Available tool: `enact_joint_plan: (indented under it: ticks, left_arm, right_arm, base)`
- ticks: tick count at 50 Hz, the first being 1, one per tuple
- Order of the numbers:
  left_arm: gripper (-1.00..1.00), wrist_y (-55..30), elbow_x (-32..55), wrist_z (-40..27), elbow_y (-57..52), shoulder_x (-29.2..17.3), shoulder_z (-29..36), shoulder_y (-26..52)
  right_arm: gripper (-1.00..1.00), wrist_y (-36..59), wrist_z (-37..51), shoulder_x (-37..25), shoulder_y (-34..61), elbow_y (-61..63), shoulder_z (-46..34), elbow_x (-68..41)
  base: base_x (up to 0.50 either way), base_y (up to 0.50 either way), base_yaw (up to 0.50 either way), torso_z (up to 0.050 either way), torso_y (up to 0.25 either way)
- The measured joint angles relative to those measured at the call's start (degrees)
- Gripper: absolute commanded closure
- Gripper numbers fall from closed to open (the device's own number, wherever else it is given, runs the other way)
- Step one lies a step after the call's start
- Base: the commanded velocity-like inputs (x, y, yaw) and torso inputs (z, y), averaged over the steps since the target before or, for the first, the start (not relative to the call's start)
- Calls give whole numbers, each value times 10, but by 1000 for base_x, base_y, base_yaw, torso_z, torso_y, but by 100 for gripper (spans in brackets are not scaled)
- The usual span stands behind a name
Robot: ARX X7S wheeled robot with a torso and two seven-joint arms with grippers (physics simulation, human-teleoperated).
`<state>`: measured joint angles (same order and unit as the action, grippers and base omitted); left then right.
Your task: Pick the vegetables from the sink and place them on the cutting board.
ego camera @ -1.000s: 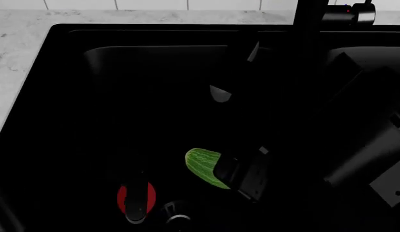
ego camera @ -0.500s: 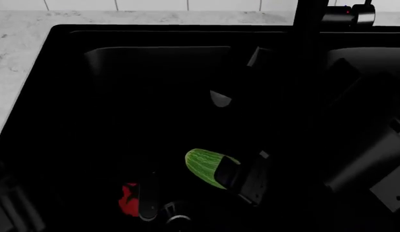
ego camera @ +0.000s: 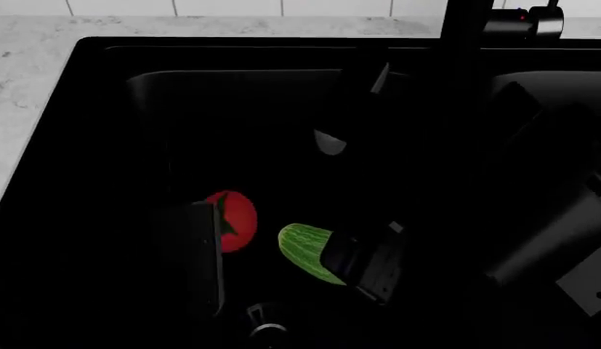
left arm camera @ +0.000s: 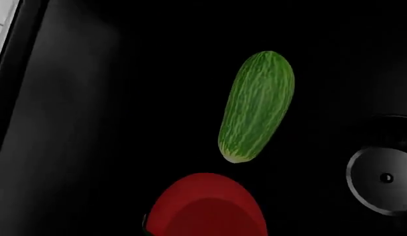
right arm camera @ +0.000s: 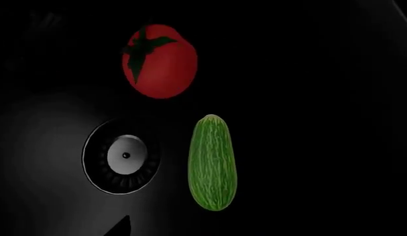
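Picking step: the cucumber lies in the sink (ego camera: 97, 80), no cutting board is in view.

On the left, the left pincer (ego camera: 198, 254) is at the tomato (ego camera: 232, 218); the cucumber (ego camera: 305, 251) lies partly under the right pincer (ego camera: 363, 265). For neither pincer can I tell if the jaws are apart. Next, I judge, the right one must close on the cucumber.

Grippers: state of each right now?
Left gripper: at the tomato; open or shut cannot be told.
Right gripper: above the cucumber; jaws too dark to judge.
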<state>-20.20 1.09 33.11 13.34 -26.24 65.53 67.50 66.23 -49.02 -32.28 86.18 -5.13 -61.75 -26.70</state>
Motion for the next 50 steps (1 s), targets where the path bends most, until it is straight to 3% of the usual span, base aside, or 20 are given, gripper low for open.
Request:
enact_joint_plan:
  ticks: [20, 50]
  left_arm:
    - [100, -91, 13, -74, -194, -98, -77, -23]
    - [100, -126, 51, -134, -320, -146, -157, -41]
  right_arm:
    - [-100, 11, -2, 28, 23, -44, -34, 21]
    - [-100, -120, -63, 163, 25, -289, -105, 67]
  base:
    - [16, 0, 0, 0, 0]
    - [16, 0, 2, -1, 0]
